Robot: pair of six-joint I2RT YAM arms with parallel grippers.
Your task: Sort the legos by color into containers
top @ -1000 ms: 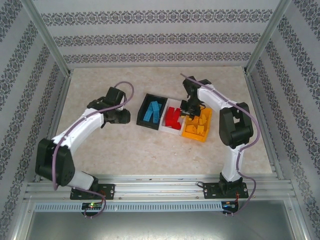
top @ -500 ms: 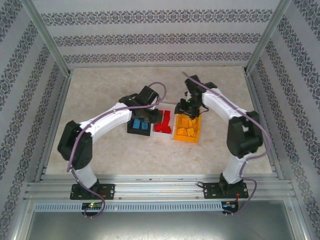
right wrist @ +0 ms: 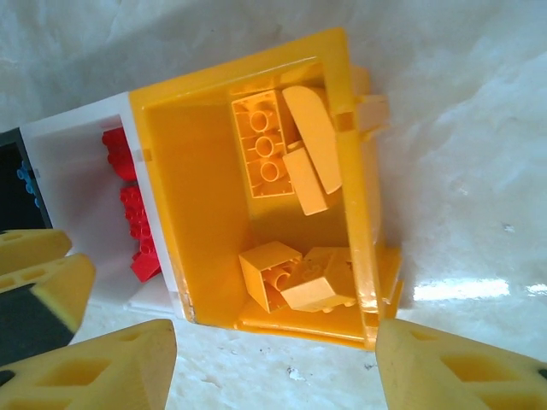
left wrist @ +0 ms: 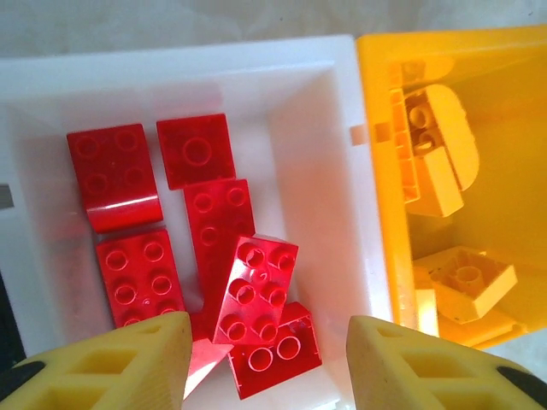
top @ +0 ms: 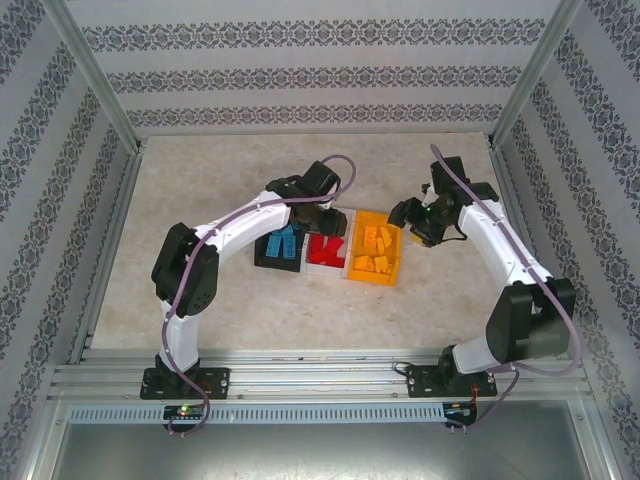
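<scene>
**Both grippers open and empty, bricks sorted in three bins**

Your left gripper (left wrist: 269, 363) has its jaws apart with nothing held between them. It sits over the white bin (left wrist: 342, 171). In the left wrist view, the two yellow fingertips stand either side of the red bricks (left wrist: 205, 154) lying loose on the bin floor. I count about seven, some overlapping. Can't tell if the tips touch any of them.

Your right gripper (right wrist: 282, 371) is spread wide and also empty. In the right wrist view its fingers sit either side of one end of the orange bin (right wrist: 171, 213). Inside are orange-yellow bricks (right wrist: 265, 145): a studded one and a curved piece at one end, and a few tumbled together at the other.

From the top camera, the left gripper (top: 320, 205) is above the middle bin. The right gripper (top: 415, 215) is just beside the orange bin's right side.

The bins sit in a row, sides touching, mid-table (top: 250, 300). The black bin (top: 262, 252) is on the left with the light blue bricks (top: 282, 243) in it, white is in the middle, and orange is on the right.
</scene>
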